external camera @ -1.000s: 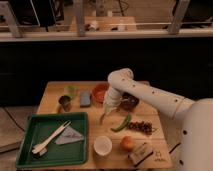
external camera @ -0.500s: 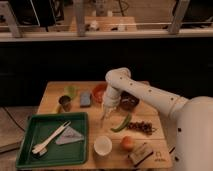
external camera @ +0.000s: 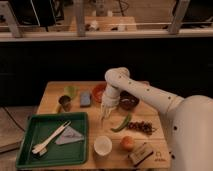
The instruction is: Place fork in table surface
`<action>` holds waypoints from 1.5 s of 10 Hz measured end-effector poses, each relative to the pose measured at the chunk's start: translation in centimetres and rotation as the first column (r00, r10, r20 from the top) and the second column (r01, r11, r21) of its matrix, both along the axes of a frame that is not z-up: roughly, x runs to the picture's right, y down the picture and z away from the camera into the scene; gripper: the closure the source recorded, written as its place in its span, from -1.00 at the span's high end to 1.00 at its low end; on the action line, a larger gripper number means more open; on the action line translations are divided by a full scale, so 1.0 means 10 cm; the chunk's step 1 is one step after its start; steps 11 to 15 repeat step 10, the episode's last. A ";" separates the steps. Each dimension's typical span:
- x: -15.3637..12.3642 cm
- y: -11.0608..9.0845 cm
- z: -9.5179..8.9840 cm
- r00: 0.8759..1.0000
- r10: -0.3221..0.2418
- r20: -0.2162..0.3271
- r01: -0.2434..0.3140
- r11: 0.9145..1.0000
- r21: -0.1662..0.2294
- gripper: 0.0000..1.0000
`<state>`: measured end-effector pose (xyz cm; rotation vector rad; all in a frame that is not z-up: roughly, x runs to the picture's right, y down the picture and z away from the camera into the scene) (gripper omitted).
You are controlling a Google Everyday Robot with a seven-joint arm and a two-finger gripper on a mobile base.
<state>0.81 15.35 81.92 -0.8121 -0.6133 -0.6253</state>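
The room is dim, and warm light falls mostly on the foreground. A pale horizontal rail crosses the upper part of the frame, with grey upright posts rising from it at the upper left, centre and right. Behind it, at upper centre, stands a wooden desk. A broad dark panel fills the band below the rail. Grey floor with a dark cable shows at lower left. The gripper hangs at mid-frame.
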 end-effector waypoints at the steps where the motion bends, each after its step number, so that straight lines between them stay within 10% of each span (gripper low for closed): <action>1: 0.01 0.02 0.01 1.000 -0.005 0.011 0.005 1.000 -0.009 0.00; 4: 0.00 0.04 0.03 1.000 -0.014 0.025 0.014 1.000 -0.025 0.56; 15: 0.08 0.03 0.02 1.000 -0.006 0.012 0.007 1.000 -0.027 0.60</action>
